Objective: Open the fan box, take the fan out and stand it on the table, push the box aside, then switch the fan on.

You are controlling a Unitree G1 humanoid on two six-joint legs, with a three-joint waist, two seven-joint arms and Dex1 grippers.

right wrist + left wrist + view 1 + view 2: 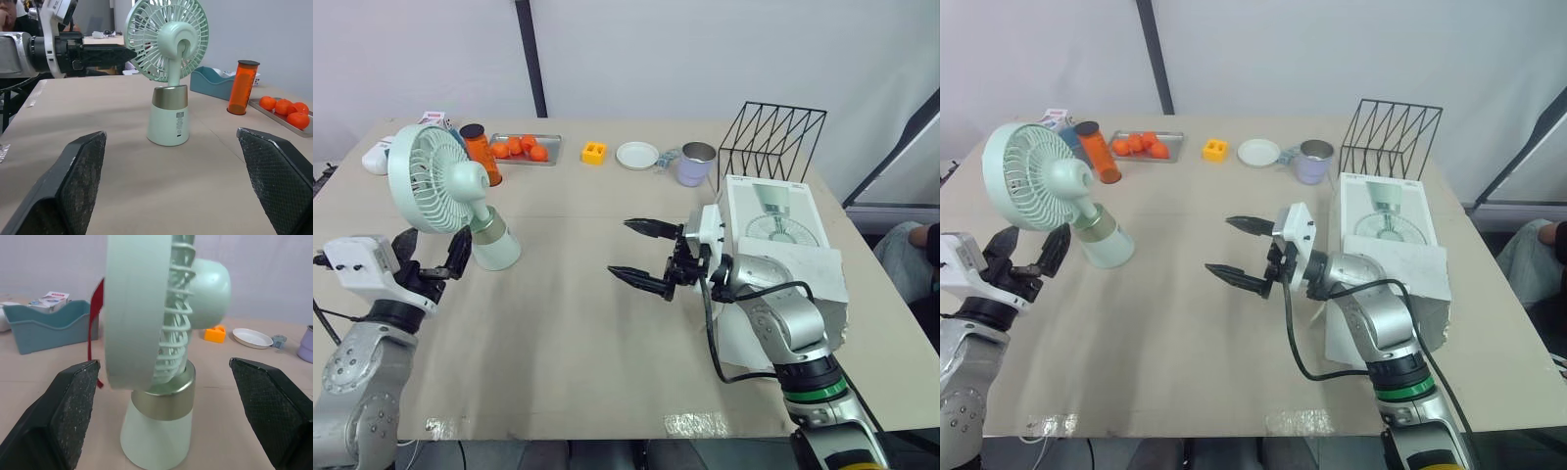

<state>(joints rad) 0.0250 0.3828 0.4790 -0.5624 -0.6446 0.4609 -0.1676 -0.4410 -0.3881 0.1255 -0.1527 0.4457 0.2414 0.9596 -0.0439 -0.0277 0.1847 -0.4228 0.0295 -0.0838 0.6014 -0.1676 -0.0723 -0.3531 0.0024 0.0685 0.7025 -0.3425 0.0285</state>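
Now with the left gripper [433,257] spread open and empty, just beside the base of the fan [445,186], likely so as to leave it standing free. Upright on the left side of the table [558,323]. Right gripper [621,248] likewise spread wide, aimed at the fan from well apart, probably readying for the switch. Box [783,235] beside that arm.

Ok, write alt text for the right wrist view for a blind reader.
A mint-green fan stands upright on a tan table, framed between the open black fingers of the right tool. The left tool points at the fan's grille; an orange bottle, a teal bin and a tray of oranges sit behind.
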